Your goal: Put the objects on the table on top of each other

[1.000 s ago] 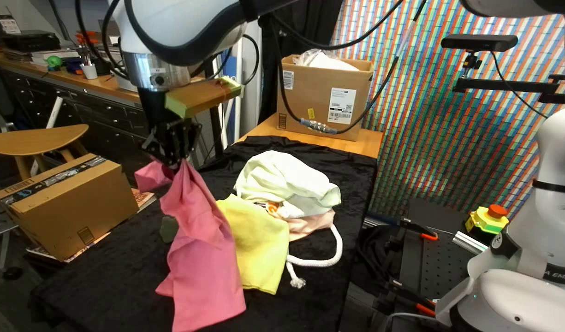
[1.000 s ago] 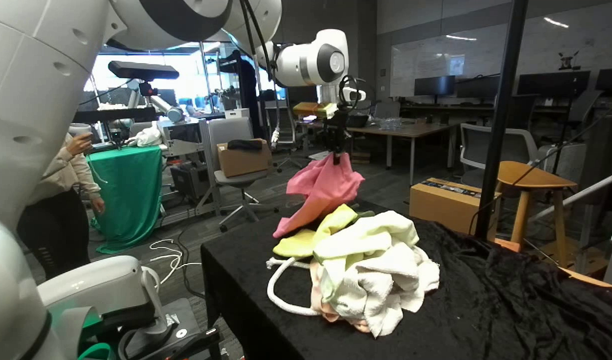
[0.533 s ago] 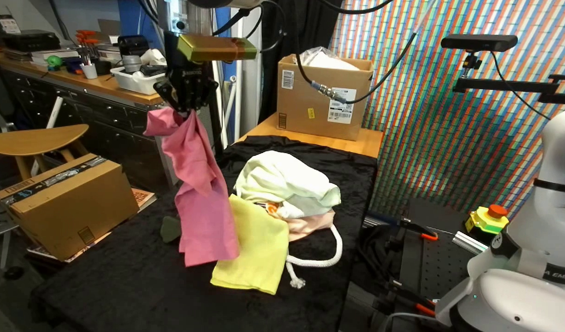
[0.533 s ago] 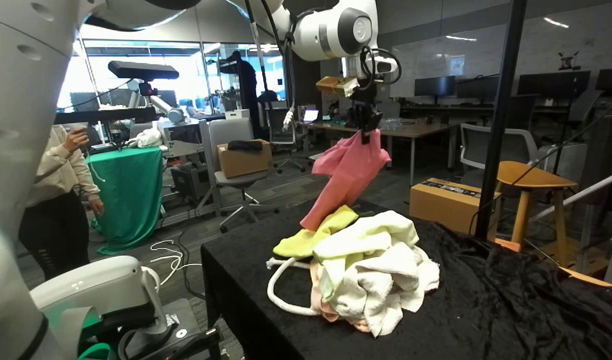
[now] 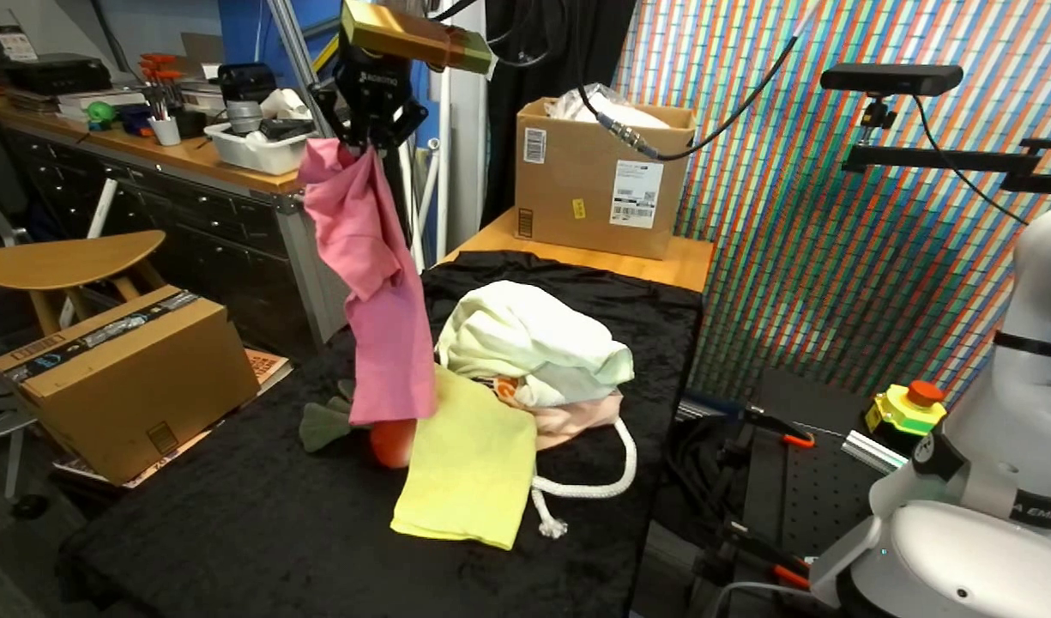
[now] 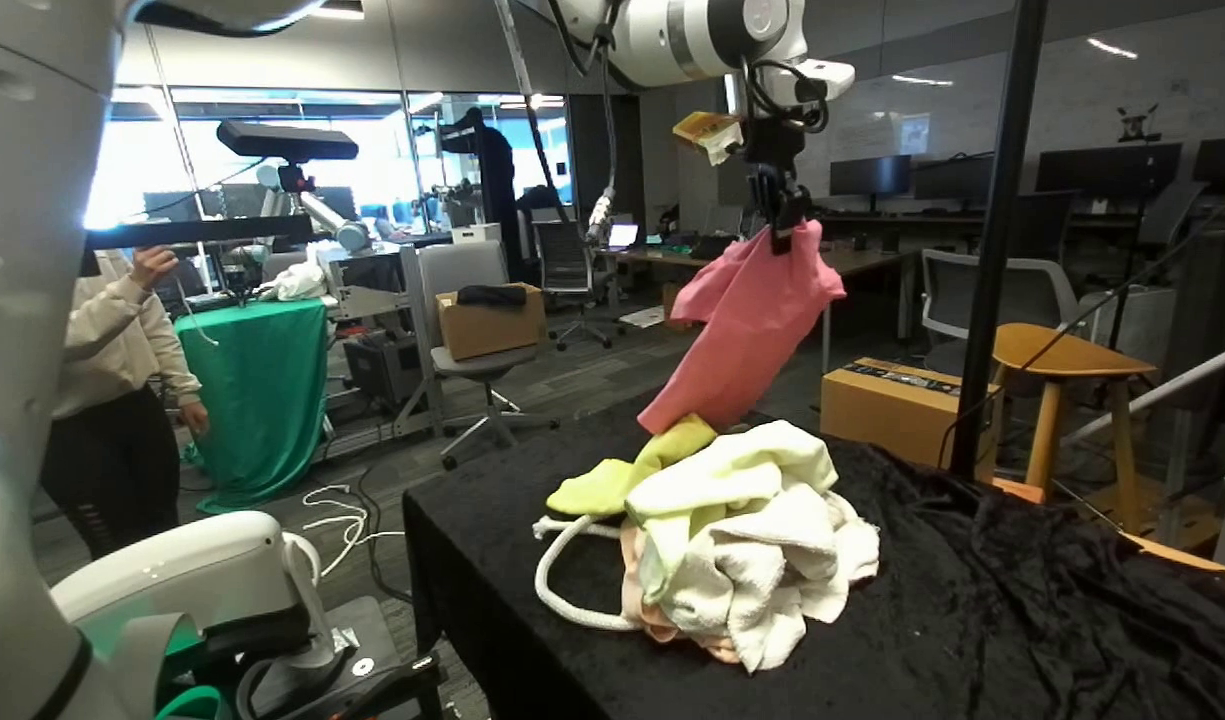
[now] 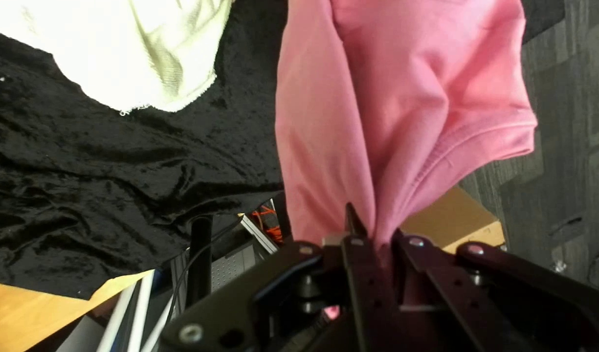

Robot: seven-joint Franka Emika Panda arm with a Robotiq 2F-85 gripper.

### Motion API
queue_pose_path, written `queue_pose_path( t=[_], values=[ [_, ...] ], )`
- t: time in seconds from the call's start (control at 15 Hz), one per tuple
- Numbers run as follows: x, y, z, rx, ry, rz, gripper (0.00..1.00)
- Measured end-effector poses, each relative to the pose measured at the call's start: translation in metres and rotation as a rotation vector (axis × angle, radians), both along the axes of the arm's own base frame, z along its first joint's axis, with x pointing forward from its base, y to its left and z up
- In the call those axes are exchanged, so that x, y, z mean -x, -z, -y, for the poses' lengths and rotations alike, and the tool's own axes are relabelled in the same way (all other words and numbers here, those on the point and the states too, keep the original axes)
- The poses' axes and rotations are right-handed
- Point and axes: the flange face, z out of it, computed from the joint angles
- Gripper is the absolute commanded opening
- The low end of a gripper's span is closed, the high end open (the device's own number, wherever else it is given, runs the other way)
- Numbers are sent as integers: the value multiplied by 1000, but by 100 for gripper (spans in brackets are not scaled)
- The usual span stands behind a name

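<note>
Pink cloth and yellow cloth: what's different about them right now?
The pink cloth hangs from the gripper, while the yellow cloth rests on the table. The pink cloth is pinched near its top and falls in folds; the yellow cloth, in an exterior view, looks spread out and smoother. Both look like plain, soft fabric.

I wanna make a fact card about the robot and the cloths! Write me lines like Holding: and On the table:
Holding: the gripper pinches a pink cloth, which hangs down
On the black table cover: yellow cloth, heap of pale cloths, dark green thing
Coming out of the heap: white rope
Partly hidden: red round thing, behind the pink and yellow cloths in an exterior view
Cannot tell: whether the pink cloth touches the yellow one
</note>
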Motion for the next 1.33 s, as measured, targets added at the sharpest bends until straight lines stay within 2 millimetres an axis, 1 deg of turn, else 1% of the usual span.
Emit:
queue_pose_path(
  t=[0.2, 0.33, 0.47, 0.53, 0.73, 0.93, 1.13, 1.33],
  values=[
    [1, -15, 5, -23, 54, 43, 2],
    [3, -21, 4, -34, 71, 63, 2],
    [4, -21, 3, -35, 72, 62, 2],
    [4, -16, 1, -32, 69, 55, 2],
    [9, 9, -6, -10, 52, 9, 2],
    [16, 47, -10, 19, 38, -58, 2],
    [24, 89, -10, 52, 24, -136, 2],
    [32, 120, -11, 68, -1, -193, 2]
  ],
)
